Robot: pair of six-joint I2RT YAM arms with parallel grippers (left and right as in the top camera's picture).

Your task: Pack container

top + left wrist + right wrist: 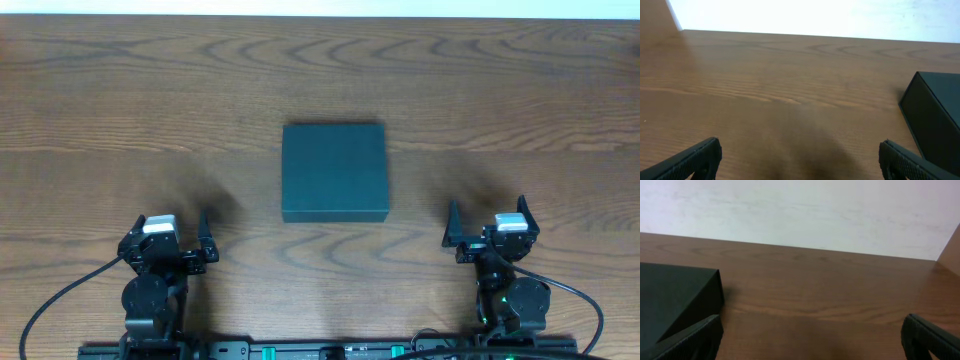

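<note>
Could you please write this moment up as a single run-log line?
container: closed, mid-table, untouched | left gripper: open, empty | right gripper: open, empty | table: wooden

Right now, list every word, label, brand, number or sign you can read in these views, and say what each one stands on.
None can be read.
The container: plain dark teal lid and sides, no print in any view.
The table: bare wood grain, no marks.
The left gripper and right gripper: no legible label.
Green lights on the base rail: too small to show any text.
</note>
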